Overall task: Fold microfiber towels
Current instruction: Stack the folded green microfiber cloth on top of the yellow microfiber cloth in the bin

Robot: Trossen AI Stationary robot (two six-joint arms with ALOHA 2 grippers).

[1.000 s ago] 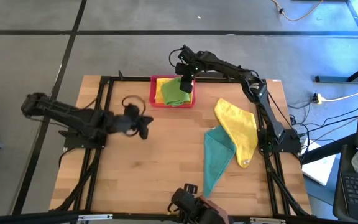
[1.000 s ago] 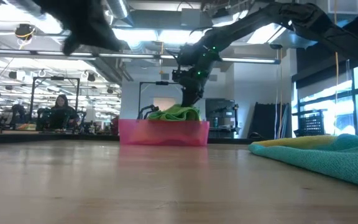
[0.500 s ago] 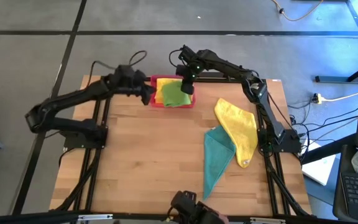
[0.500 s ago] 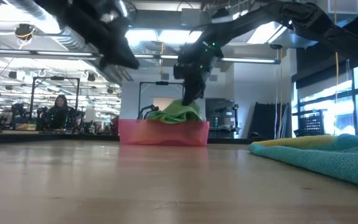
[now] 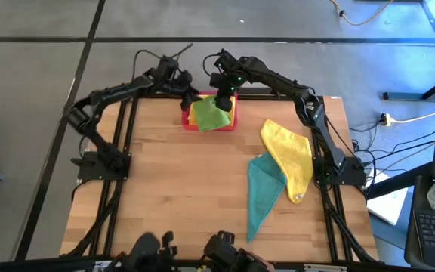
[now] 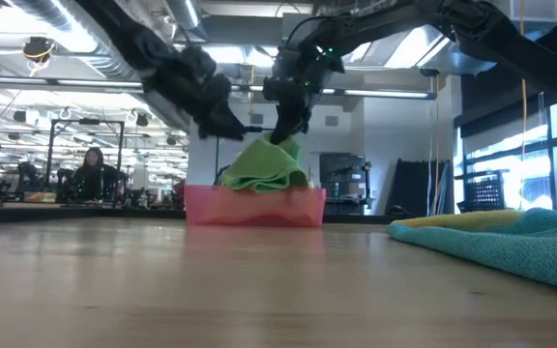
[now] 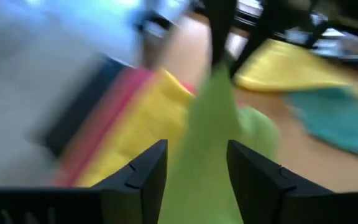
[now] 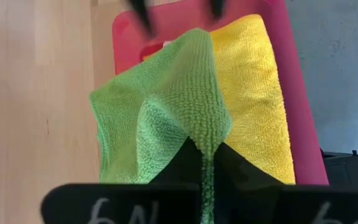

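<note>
A bright green microfiber towel (image 5: 211, 115) lies on a yellow towel (image 5: 195, 106) in the pink tray (image 5: 234, 123) at the table's far edge. My right gripper (image 5: 223, 97) is over the tray, shut on the green towel, which rises in a peak (image 6: 277, 153). My left gripper (image 5: 187, 92) hovers open at the tray's far left corner, pointing at the raised towel (image 7: 213, 118) and apart from it. A second yellow towel (image 5: 289, 155) and a teal towel (image 5: 263, 193) lie spread on the table's right half. My right gripper pinches a raised fold of the green towel (image 8: 204, 142) between its two fingers. The fingers slant down from the far right. The pinched part stands up in a peak below the fingers (image 6: 280, 145); the towel's lower part stays on the yellow towel in the tray.
The black frame rails (image 5: 127, 102) run along the table's edges close to both arms. The wooden tabletop (image 5: 180, 189) is bare on its left and middle. A person sits in the room beyond the table (image 6: 93, 169).
My left arm has swung from the table's left middle toward the far edge and now stands beside the tray. My right gripper has risen over the tray, drawing part of the green towel up into a peak while the rest stays in the tray.
</note>
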